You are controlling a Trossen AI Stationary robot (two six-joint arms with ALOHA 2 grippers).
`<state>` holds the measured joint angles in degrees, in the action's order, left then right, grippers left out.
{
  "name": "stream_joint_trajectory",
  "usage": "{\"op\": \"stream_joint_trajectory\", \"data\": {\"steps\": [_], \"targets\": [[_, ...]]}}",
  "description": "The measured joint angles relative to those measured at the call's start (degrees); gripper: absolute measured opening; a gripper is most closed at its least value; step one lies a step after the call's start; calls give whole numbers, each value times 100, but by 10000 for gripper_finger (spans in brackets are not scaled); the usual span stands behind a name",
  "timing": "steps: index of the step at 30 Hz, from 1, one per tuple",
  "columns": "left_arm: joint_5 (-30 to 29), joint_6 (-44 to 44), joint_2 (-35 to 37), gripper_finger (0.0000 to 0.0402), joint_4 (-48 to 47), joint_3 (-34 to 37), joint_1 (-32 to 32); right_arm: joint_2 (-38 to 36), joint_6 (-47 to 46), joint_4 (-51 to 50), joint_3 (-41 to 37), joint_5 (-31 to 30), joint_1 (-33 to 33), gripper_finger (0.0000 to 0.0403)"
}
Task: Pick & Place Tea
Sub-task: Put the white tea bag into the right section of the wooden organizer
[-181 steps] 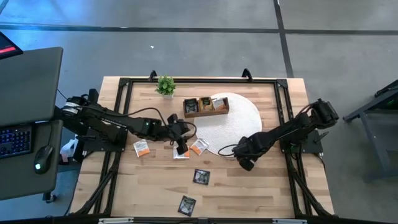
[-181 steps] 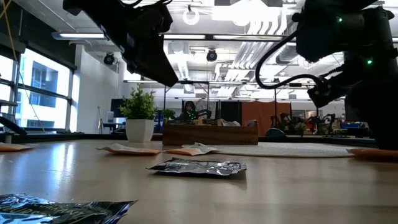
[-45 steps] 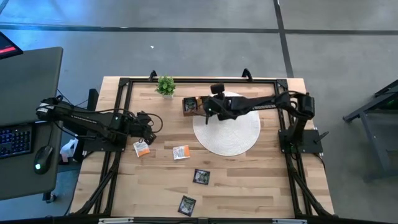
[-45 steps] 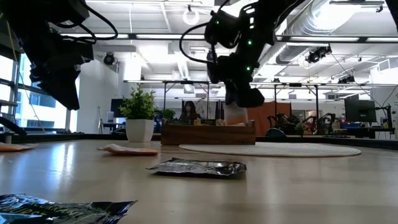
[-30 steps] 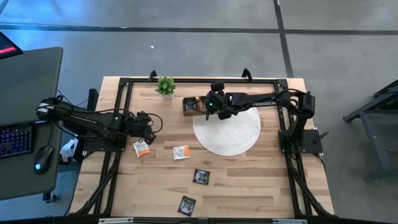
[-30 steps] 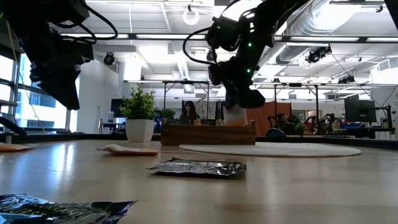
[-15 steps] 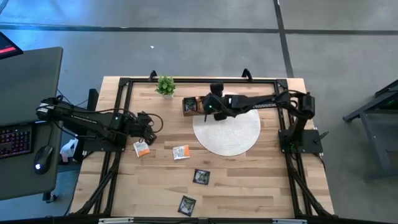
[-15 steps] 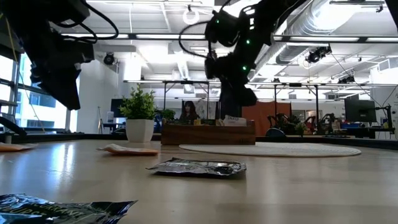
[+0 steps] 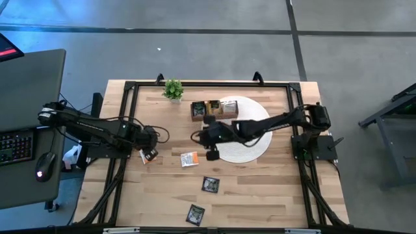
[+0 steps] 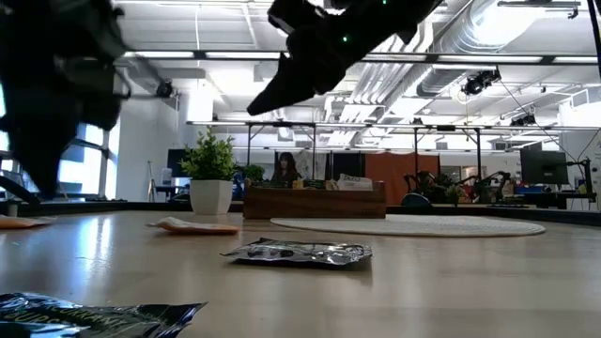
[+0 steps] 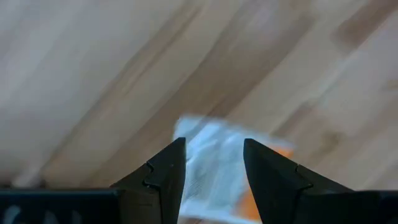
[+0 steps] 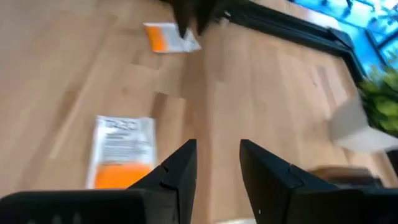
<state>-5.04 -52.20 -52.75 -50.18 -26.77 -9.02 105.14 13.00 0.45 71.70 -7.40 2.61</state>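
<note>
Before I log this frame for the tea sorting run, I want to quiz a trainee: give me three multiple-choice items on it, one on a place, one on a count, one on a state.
1. Where is the left gripper?
A. over a white-and-orange sachet
B. over the tray
C. over the plant

2. How many black sachets lie loose on the table?
A. none
B. two
C. four

3. The right gripper is:
A. shut on a sachet
B. open and empty
C. out of view

Answers:
1 A, the left wrist view shows it between the fingers.
2 B, one and another nearer the front edge.
3 B, its fingers stand apart with nothing between.

Pale wood bench, white woven mat, brown tray, white-and-orange sachets, black sachets with green print, green plant, dark arms.
</note>
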Motion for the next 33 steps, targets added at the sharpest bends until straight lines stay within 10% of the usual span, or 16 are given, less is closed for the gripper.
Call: {"op": "stream_joint_trajectory", "data": {"steps": [12, 21, 33], "targets": [[153, -353, -279, 153, 124, 555, 0, 1, 140, 8, 0, -123, 232, 117], [14, -801, -524, 32, 264, 520, -1, 1, 86, 29, 0, -164, 228, 117], [-1327, 486, -545, 15, 1867, -451, 2, 684, -2325, 964, -2, 130, -314, 117]]}}
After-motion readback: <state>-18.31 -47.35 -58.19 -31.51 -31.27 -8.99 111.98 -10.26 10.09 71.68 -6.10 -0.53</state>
